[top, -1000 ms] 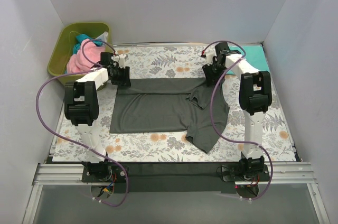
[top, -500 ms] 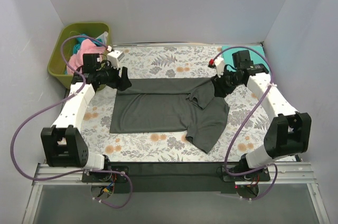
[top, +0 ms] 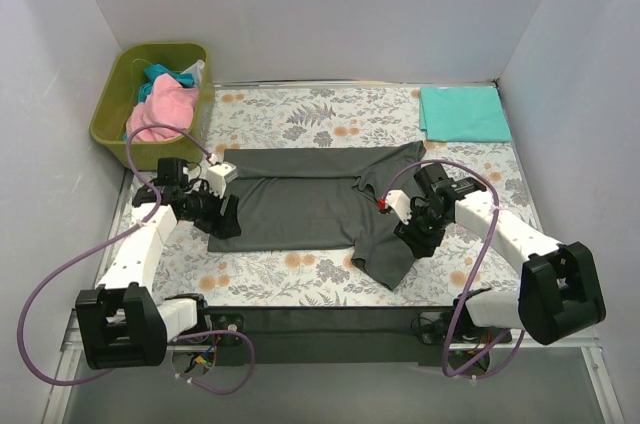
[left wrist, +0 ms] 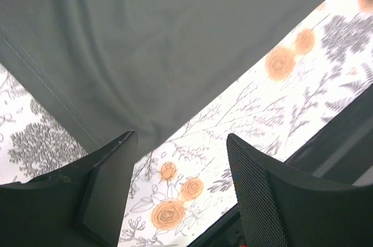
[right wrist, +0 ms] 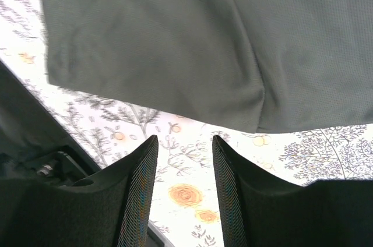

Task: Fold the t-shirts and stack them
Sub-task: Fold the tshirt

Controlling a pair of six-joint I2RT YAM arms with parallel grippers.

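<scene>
Charcoal t-shirt | left end effector, right end effector agape, empty — bin overhead-only

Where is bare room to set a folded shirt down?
Free: far strip of table cloth between bin and teal shirt; near strip below the grey shirt. Crowded: the middle, left pincer and right pincer at its near corners.

grey shirt cropped, binned shirts half hidden

Floral cloth is being kept flat; olive-green plastic bin is being kept just off its far-L corner.
</scene>
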